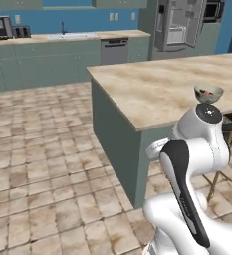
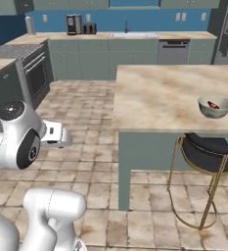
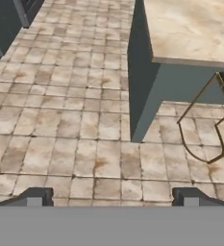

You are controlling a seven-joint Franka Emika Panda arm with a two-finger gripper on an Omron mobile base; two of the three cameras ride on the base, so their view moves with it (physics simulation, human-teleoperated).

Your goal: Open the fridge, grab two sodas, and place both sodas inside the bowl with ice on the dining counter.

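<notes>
Sodas: something red lies in the bowl [image 2: 215, 107] on the dining counter [image 2: 159, 93] | fridge [image 1: 179, 25] door open, far off | your gripper [image 3: 112, 196] fingers spread wide, empty, facing the floor.

Sitting on the bench [image 2: 159, 98] near its front edge: bowl [image 2: 215, 106], with something small lying inside. Standing tucked under that edge, below the bowl: stool [image 2: 203, 157]. Running along the back wall behind the bench: counter [image 2: 110, 35], carrying sink [image 2: 132, 34] and toaster [image 2: 88, 28]. Standing under the counter, right of the sink: dishwasher [image 2: 173, 51]. Standing at the far right corner, door hanging open: fridge [image 1: 179, 25]. Standing at the left: oven [image 2: 34, 68]. Hovering over the floor [image 3: 84, 144], before the bench corner: hand [image 3: 112, 197].
</notes>
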